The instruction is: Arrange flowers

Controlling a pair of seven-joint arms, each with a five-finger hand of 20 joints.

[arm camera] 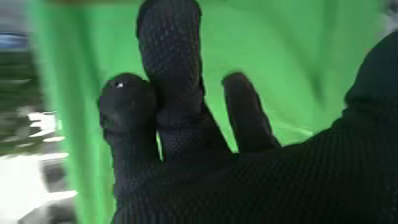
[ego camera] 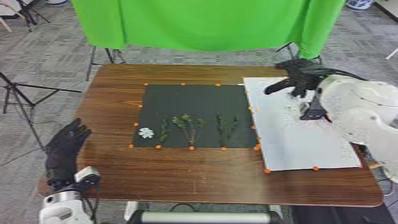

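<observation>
"While the left hand (ego camera: 64, 152) is pointing its fingers straight, holding nothing, beside the table's left edge, how far is the work getting?" the first speaker is asking.

"It is looking only partly done," the second is answering. "Along the near edge of the dark mat (ego camera: 182, 95), the white flower (ego camera: 146, 133) is lying leftmost, then a leafy sprig (ego camera: 163, 131), a branched sprig (ego camera: 189, 131) and 2 slender sprigs (ego camera: 228, 131). They are lying apart, so drawing them into 1 composition is probably remaining. Whether the white sheet (ego camera: 311, 150) is already bearing something under the arm, nobody is telling from here."

"And the right hand (ego camera: 305, 80)?"

"It is hovering by the sheet's far end, fingers loosely spread, with nothing showing in its hold."

"What is standing in the way?"

"The right arm (ego camera: 355, 100) is hiding part of the sheet. Orange markers (ego camera: 192, 148) are edging the mat, possibly catching a dragged stem. Beyond the table (ego camera: 178, 180), green cloth (ego camera: 204, 25) is hanging, hardly hindering anything."
</observation>
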